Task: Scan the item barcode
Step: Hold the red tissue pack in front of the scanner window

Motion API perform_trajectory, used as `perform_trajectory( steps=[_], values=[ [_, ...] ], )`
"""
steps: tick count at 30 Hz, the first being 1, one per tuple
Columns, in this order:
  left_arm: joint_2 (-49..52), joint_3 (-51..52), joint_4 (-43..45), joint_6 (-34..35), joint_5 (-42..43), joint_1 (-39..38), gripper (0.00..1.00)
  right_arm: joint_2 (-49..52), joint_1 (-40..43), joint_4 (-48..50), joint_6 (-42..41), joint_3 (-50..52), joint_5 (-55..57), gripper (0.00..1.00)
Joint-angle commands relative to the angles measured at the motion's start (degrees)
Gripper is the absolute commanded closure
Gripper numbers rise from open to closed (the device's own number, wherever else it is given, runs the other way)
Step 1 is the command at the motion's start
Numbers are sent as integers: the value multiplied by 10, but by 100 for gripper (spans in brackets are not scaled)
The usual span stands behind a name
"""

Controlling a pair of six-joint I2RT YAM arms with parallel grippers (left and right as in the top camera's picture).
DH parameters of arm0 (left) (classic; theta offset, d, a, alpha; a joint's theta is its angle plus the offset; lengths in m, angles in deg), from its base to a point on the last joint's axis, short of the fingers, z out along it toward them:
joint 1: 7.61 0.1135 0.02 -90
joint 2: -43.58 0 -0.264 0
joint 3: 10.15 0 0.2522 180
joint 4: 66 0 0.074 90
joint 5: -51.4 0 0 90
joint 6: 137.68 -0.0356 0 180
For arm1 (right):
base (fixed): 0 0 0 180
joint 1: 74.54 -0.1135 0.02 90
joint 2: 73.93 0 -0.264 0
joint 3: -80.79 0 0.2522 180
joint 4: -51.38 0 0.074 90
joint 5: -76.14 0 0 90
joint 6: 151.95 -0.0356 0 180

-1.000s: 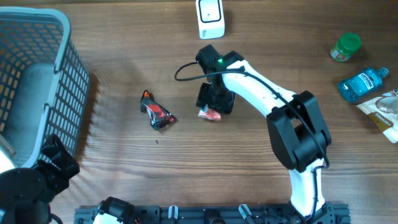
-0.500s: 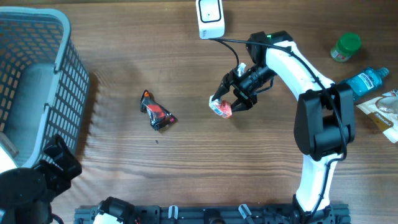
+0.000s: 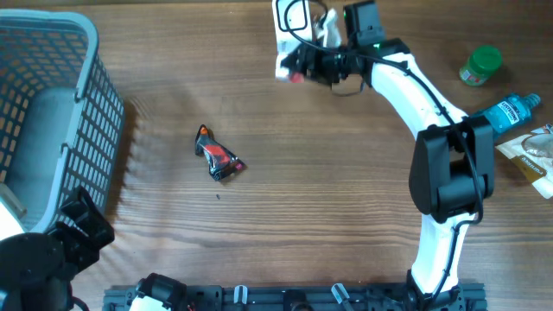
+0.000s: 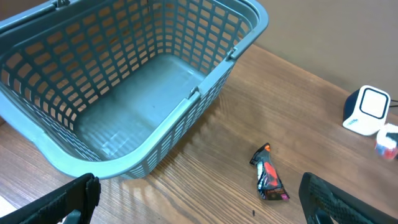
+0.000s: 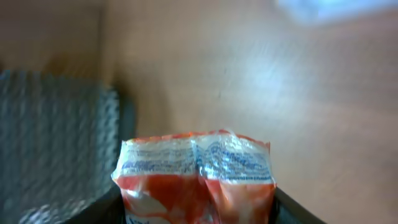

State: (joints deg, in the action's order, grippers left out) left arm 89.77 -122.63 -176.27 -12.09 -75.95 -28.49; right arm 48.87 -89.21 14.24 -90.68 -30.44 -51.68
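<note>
My right gripper (image 3: 304,66) is shut on a small red-and-white packet (image 3: 295,76), holding it off the table right beside the white barcode scanner (image 3: 291,24) at the back edge. In the right wrist view the packet (image 5: 196,174) fills the space between the dark fingers (image 5: 297,211), crimped end up. The left wrist view shows the scanner (image 4: 368,111) with the held packet (image 4: 387,143) just in front of it. My left gripper (image 4: 205,211) stands open and empty at the front left. A black-and-red packet (image 3: 219,156) lies on the table.
A grey mesh basket (image 3: 97,104) fills the left side, its rim (image 4: 208,84) near my left gripper. At the right edge stand a green-lidded jar (image 3: 479,65), a blue bottle (image 3: 504,114) and a brown sachet (image 3: 531,154).
My right gripper has lifted the red-and-white packet from mid-table and carried it back, up to the scanner. The left arm and the black-and-red packet have not moved.
</note>
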Motion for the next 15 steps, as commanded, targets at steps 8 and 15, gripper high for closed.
perform_trajectory(
  steps=[8, 15],
  values=[
    [3, 3, 0, -7, -13, 3, 0, 36, -42, 281, 157, -8, 393, 40],
    [3, 3, 0, -7, -24, 3, 0, 128, -48, 428, 160, -8, 428, 40]
  ],
)
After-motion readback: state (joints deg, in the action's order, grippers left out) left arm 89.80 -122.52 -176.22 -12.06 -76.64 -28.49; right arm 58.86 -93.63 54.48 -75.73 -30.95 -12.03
